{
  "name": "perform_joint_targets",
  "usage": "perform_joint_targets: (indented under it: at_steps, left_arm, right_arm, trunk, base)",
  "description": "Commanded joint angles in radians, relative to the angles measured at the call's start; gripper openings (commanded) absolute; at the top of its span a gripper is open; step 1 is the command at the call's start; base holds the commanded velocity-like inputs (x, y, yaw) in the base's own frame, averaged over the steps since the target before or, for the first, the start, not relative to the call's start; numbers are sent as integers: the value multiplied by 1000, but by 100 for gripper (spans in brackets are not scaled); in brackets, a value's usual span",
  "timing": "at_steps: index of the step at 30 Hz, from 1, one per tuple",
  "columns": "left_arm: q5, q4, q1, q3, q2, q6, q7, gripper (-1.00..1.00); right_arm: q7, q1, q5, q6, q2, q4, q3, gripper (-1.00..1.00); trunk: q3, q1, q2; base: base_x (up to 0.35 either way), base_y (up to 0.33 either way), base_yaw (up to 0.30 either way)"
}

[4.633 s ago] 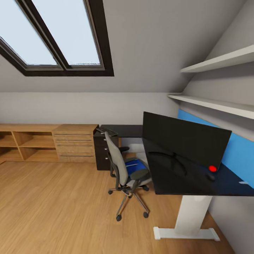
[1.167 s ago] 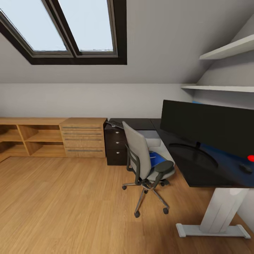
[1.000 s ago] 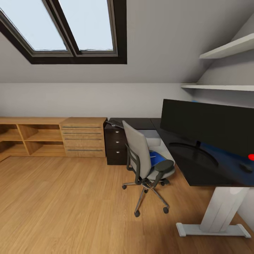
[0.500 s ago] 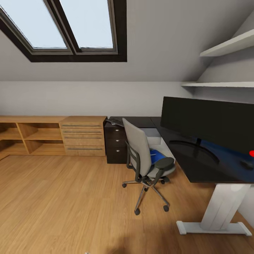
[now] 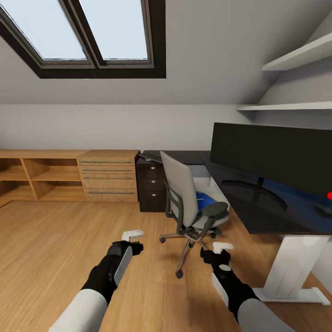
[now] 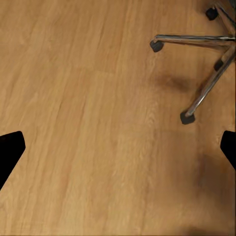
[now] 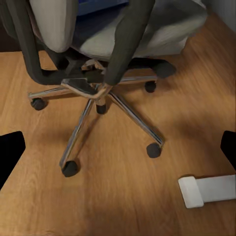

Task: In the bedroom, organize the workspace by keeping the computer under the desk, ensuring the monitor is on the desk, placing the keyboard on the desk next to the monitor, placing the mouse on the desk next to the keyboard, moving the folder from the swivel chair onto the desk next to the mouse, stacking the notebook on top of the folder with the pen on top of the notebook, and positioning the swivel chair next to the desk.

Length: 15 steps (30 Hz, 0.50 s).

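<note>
I stand in front of the chair [image 5: 191, 203], with both arms raised over the floor [image 5: 55, 249]. My left gripper [image 5: 131, 236] and my right gripper [image 5: 221, 248] are both empty, and each has its fingers spread wide apart. The right one is near the chrome base [image 7: 93, 91] of the chair; the left one is over bare floor, a little away from the castors.

The folder [image 5: 204, 201] lies on the seat, partly hidden by the backrest and the armrest [image 5: 213, 211]. The monitor [image 5: 272, 161] stands on the desk [image 5: 263, 216], and the mouse [image 5: 323, 210] is on the desk near it.

I think the risk is the chair itself. It turns and rolls easily, so if my right arm touches the armrest or the base while I reach for the folder, the seat may swing away. The folder is also thin and flat, so the fingers could slide over it or push it off the seat.
</note>
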Motion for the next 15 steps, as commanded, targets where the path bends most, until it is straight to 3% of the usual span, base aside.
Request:
perform_joint_targets:
  at_steps: [1,2,3,7,9,13,14,15]
  left_arm:
    - [64,8,-24,-4,0,4,9,100]
    - [86,10,-31,-5,0,4,9,100]
    - [153,33,-41,-21,0,-4,8,100]
    - [167,-20,20,-30,0,-16,8,100]
    - [167,-151,125,-37,0,-18,8,100]
    - [141,-347,272,-108,0,-19,8,100]
    - [122,-621,420,-166,37,-15,10,100]
    - [120,-666,450,-172,45,-13,11,100]
  right_arm:
    - [-5,-45,-1,-5,0,60,-1,100]
    - [-5,-61,-2,-6,0,80,-1,100]
    - [-2,-112,-4,-4,2,137,-2,100]
    - [-4,-122,-3,37,3,101,-2,100]
    - [-5,-124,-3,108,0,66,-4,100]
    - [-6,-124,-2,142,1,47,-5,100]
    - [-3,-121,-4,157,1,39,-5,100]
    - [-2,-118,-4,157,1,38,-4,100]
  trunk:
    - [-5,4,-8]
    - [-8,8,-15]
    - [-11,12,-22]
    - [-23,27,-50]
    - [-30,35,-64]
    - [-42,50,-92]
    - [-45,54,-99]
    - [-48,58,-106]
  base:
    - [0,0,0]
    - [0,0,0]
    - [0,0,0]
    - [0,0,0]
    - [0,0,0]
    - [0,0,0]
    - [0,0,0]
    - [0,0,0]
